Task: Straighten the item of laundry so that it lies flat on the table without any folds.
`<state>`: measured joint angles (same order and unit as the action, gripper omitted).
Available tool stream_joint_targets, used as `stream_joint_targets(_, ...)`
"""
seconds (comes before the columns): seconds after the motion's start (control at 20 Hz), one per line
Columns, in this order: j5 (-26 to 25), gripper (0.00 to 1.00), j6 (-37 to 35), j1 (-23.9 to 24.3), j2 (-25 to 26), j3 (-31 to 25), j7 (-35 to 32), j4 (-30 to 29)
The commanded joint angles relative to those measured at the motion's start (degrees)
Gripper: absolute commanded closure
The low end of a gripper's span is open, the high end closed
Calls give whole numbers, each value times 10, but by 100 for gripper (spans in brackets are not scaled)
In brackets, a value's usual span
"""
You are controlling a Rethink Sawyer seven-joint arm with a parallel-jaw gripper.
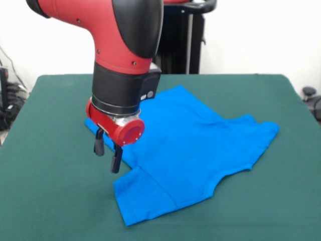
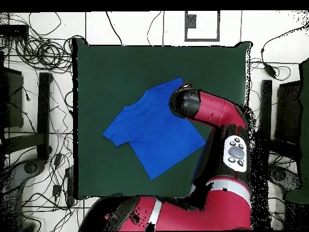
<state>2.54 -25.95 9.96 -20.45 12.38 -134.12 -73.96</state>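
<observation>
Arm [image 2: 208, 112] hides claw in overhead view; T-shirt [image 1: 190, 145] edge covered by wrist.

T-shirt [image 1: 195, 145] showing plain bright blue, no pattern. Surface [image 1: 55, 201] showing dark green, uniform. Arm [image 1: 100, 25] showing red with black sections; claw [image 1: 108, 153] showing black fingers under a red wrist disc.

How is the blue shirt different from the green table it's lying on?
The T-shirt is bright blue; the table is dark green. The T-shirt is far smaller, covering only part of the table's middle. The T-shirt has sleeves and lies at a slant, while the table is a plain rectangle. Both look soft and unshiny. The gripper hangs open at the T-shirt's edge.
</observation>
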Motion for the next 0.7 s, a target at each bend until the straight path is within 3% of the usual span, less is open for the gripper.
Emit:
stream_joint_targets(0.05, -26, 0, 37, -9, 37, -77, -1, -20)
stream_joint_targets(0.7, -10, 0, -13, -19, 18, -76, -3, -10)
